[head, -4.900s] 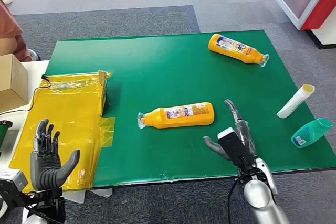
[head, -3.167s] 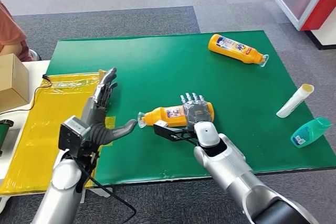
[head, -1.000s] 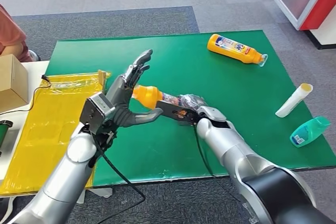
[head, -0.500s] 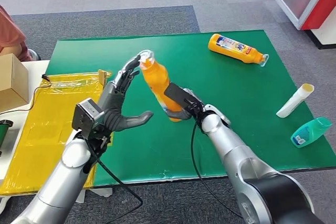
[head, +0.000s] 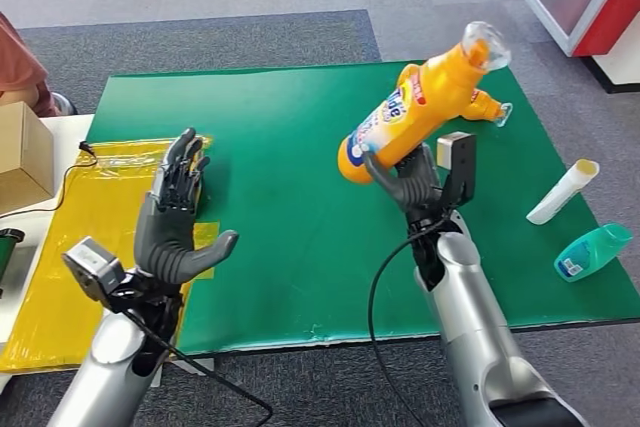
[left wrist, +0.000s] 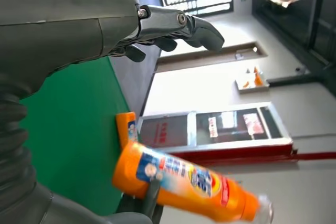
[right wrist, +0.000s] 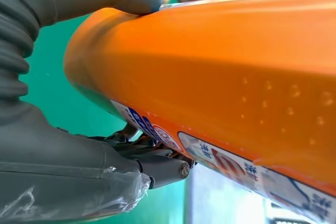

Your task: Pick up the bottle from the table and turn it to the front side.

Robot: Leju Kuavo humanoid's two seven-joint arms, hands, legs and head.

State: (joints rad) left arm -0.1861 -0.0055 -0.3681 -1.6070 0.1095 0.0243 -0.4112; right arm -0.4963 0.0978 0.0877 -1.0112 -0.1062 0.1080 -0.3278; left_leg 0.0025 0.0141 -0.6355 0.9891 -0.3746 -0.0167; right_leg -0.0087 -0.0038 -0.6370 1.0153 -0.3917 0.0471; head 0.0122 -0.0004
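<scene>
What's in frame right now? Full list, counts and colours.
held bottle: 1, orange, clear cap, raised over the mat, tilted
lying bottle: 1, orange, far mat edge, mostly hidden behind the held one
tube: 1, white, right side of mat
flat bottle: 1, teal, right mat edge
mat: 1, green, on table
plastic sheet: 1, yellow, left of mat
box: 1, cardboard, far left
left robot hand: empty, fingers spread
right robot hand: grips held bottle
</scene>
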